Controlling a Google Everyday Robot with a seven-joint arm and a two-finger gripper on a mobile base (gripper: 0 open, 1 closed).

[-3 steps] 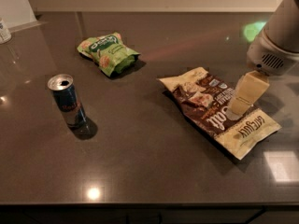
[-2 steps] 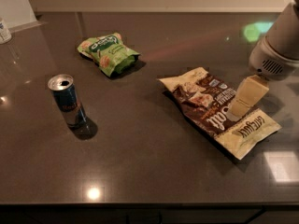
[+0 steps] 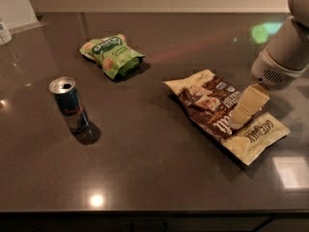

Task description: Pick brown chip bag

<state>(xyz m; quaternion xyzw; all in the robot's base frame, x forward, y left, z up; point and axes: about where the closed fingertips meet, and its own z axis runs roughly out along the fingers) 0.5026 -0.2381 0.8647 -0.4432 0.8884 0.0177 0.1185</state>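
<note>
In the camera view, your gripper [image 3: 243, 112] hung over the right part of the brown chip bag [image 3: 203, 103], which lay flat on the right side of the dark tabletop [image 3: 145, 173]. You could not tell whether the jaws were apart or together. A green snack bag [image 3: 112, 55] lay farther back, and a can [image 3: 69, 104] stood upright at the left.

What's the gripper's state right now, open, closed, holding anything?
Gripper: low over the chip bag, at the right; the bag lies flat. Open or closed cannot be told.
</note>
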